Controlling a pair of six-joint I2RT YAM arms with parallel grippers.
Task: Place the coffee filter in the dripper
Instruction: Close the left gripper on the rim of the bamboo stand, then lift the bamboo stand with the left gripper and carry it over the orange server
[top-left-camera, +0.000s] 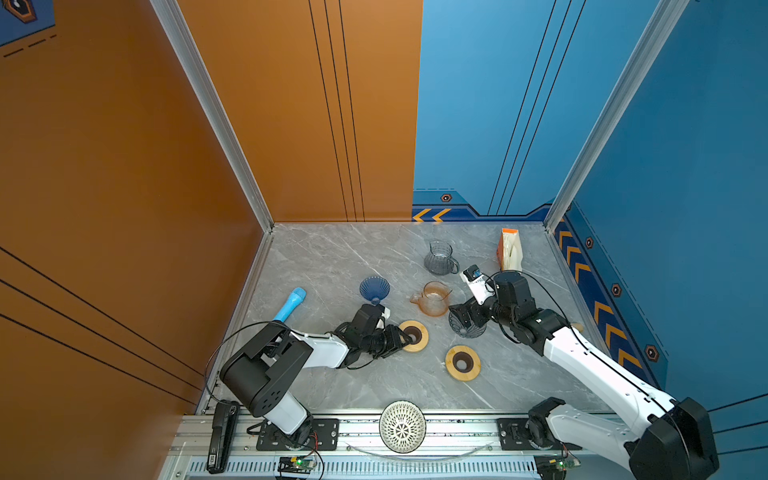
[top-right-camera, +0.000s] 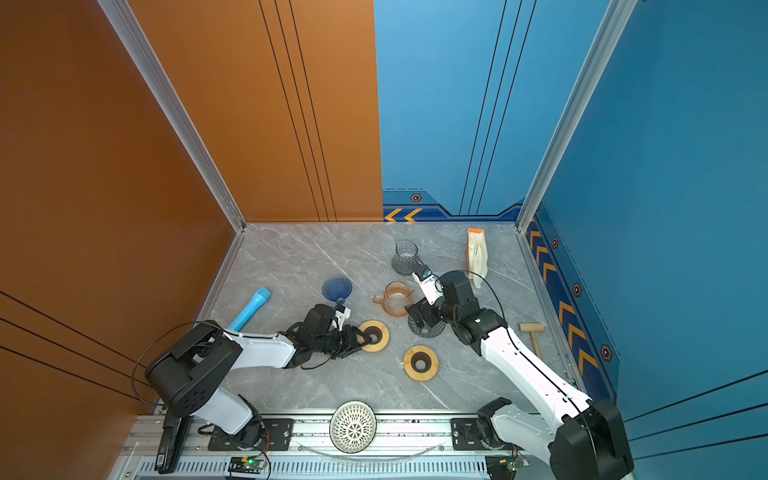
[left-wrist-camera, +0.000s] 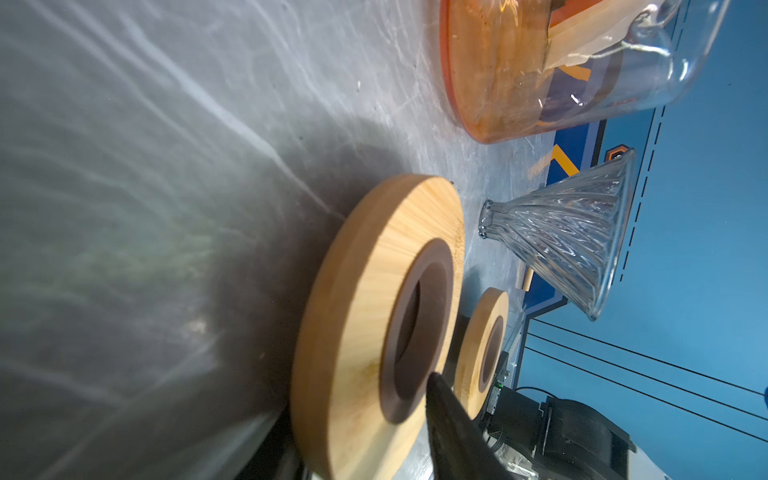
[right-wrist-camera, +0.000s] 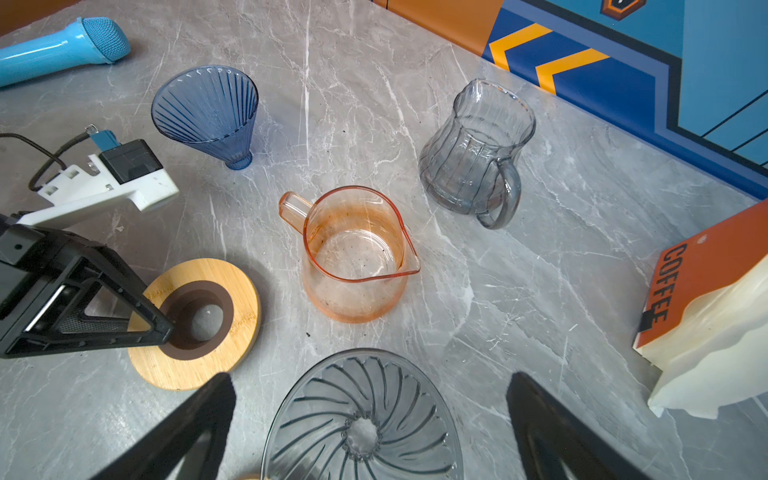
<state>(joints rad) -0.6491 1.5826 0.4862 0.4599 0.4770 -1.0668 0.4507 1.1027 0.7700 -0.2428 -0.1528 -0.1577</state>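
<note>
Cream paper coffee filters (right-wrist-camera: 719, 328) sit in an orange holder marked COFFEE (top-left-camera: 509, 248) at the back right. A smoke-grey glass dripper (right-wrist-camera: 361, 432) stands mouth up on the table, and my right gripper (right-wrist-camera: 370, 386) hangs open just above it, a finger on either side. A blue glass dripper (top-left-camera: 374, 289) stands left of centre. My left gripper (top-left-camera: 405, 337) straddles the rim of a wooden ring (left-wrist-camera: 374, 316): one finger (left-wrist-camera: 449, 419) is in the hole, the other is hidden behind the outer edge. Whether they press on the ring is unclear.
An orange glass carafe (top-left-camera: 432, 299) and a grey glass carafe (top-left-camera: 439, 257) stand behind the grey dripper. A second wooden ring (top-left-camera: 462, 363) lies nearer the front. A blue microphone (top-left-camera: 291, 304) lies at the left, a wooden mallet (top-right-camera: 532, 332) at the right, a white woven bowl (top-left-camera: 402, 427) on the front rail.
</note>
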